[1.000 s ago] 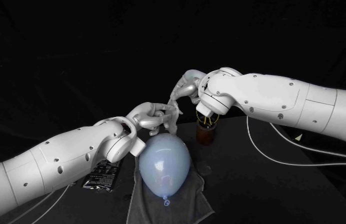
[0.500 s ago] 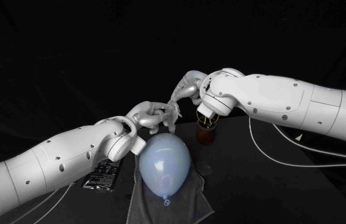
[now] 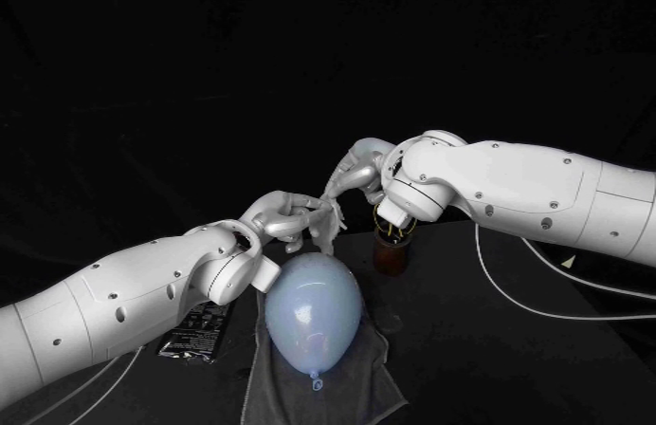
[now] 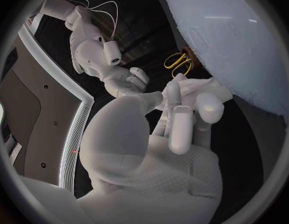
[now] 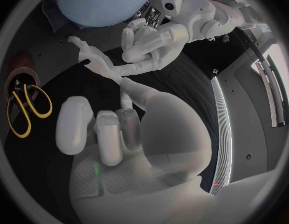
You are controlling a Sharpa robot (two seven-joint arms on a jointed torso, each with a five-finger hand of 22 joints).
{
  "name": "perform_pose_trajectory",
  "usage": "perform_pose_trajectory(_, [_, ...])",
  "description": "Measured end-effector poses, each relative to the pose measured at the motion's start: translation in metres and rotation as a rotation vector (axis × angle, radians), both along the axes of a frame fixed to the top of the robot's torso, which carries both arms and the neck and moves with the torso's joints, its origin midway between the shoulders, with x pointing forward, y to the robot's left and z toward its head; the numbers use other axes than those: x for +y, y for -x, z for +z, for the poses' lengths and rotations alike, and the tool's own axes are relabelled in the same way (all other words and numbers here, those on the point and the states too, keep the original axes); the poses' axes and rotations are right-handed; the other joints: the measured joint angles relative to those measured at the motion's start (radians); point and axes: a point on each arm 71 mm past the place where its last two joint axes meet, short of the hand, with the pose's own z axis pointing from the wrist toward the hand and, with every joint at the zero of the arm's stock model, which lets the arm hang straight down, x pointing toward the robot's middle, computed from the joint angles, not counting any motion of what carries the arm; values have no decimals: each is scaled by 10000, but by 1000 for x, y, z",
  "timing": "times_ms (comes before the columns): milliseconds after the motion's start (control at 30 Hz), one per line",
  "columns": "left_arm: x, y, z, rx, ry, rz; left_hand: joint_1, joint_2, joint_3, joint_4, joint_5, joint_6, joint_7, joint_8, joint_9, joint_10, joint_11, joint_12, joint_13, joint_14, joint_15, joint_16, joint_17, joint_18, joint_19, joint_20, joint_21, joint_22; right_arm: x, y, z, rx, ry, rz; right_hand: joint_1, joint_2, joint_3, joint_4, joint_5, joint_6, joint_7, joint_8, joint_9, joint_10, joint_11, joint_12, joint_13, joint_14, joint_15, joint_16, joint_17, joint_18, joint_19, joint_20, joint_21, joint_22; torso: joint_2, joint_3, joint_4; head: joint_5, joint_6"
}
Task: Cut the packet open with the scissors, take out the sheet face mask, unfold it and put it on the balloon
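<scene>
- Since a second ago the right arm has swung slightly outward and its hand has shifted a little with it. The left hand, balloon, packet and scissors stay where they were.
- A grey cloth [image 3: 325, 392] lies nearest on the black desk [image 3: 519, 349].
- The pale blue balloon [image 3: 315, 306] rests on the cloth with its knot pointing toward the robot.
- The dark packet [image 3: 192, 331] lies flat on the desk, just beside the cloth and under the left forearm.
- The left hand [image 3: 290, 220] hovers just beyond the balloon's far end. Its fingers [image 4: 181, 122] are still part open at a bunched white end of the sheet face mask [image 5: 94, 59].
- The mask is up in the air between the two hands, still narrow and crumpled, and apart from the balloon.
- The right hand [image 3: 356, 171] is a little higher and farther back. One of its fingers [image 5: 127, 92] and the thumb reach down to pinch the mask's other end, while the rest are curled in together.
- The scissors [image 5: 25, 108], with yellow handles, stand in a brown holder [image 3: 392, 254] just under the right wrist.
</scene>
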Motion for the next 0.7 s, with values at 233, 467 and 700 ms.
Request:
perform_pose_trajectory(233, [-2, 2, 1, 180, 366, -21, -8, -8, -520, 108, 0, 1336, -14, 524, 321, -105, 107, 28, -30, -82, 99, -1, -124, 0, -130, 160, -108, -229, -2, -1, -3, 510, -385, -157, -32, 32, 64, 17, -4, -11, 11, 0, 0, 0, 0, -1, -6, 0, 0, 0, 3, -1, -1, 0, 0, -5, 4, -8, 6, 27, 4])
perform_pose_trajectory(467, [-4, 3, 2, 349, 807, -69, 151, -40, -786, 62, 0, 1540, -83, 614, 371, -207, 82, -62, -130, -97, 114, -2, -203, -1, -220, 171, -155, -320, 0, 0, -5, 972, -793, -238, -70, 70, 64, 17, -6, 2, -2, 1, 0, -1, 1, -3, -1, 0, 0, -5, 3, -2, -1, 0, -1, -7, 8, -8, 8, 42, -6])
perform_pose_trajectory(700, [-5, 4, 3, 358, 1150, -84, 337, -227, -1120, -65, 0, 1700, -137, 755, 421, -208, 82, -99, -195, -97, 114, -11, -203, -2, -219, 171, -156, -331, 1, 0, -6, 1219, -1026, -271, -85, 83, 64, 17, -25, 7, -8, 0, 0, -2, 2, -8, 3, 0, 1, -9, -4, -3, -2, 0, -1, -3, 8, -3, 7, 48, -24])
